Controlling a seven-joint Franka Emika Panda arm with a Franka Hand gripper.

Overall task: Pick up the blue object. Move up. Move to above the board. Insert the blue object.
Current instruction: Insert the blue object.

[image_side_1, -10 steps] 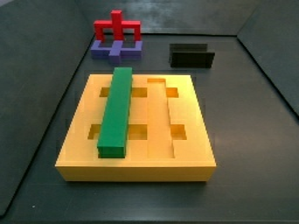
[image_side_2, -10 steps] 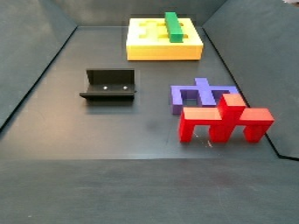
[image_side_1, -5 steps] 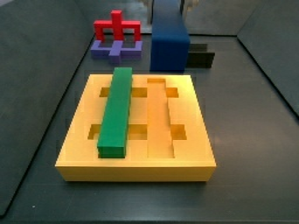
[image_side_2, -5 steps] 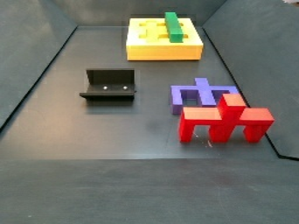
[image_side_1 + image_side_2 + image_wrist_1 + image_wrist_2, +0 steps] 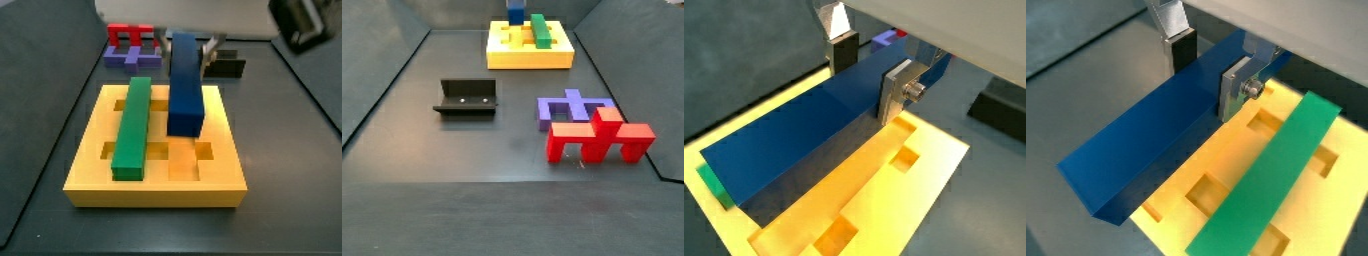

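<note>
My gripper (image 5: 871, 70) is shut on the blue object (image 5: 798, 140), a long blue bar, and holds it over the board (image 5: 885, 200). Both wrist views show the silver fingers (image 5: 1236, 85) clamped on the bar's sides near its middle (image 5: 1146, 160). In a side view the blue object (image 5: 185, 85) hangs tilted above the yellow board (image 5: 154, 185), to the right of the green bar (image 5: 132, 125) that lies in a groove. In a side view only the bar's lower end (image 5: 516, 12) shows above the board (image 5: 529, 55).
A purple base with a red piece (image 5: 132, 45) and a small black holder (image 5: 227, 65) stand behind the board. In a side view a black fixture (image 5: 468, 97), a purple piece (image 5: 572, 106) and a red piece (image 5: 599, 137) lie on the floor.
The blue object has come in from behind the board and now hangs over the board's right groove, lower and closer to the green bar. Nothing else moved.
</note>
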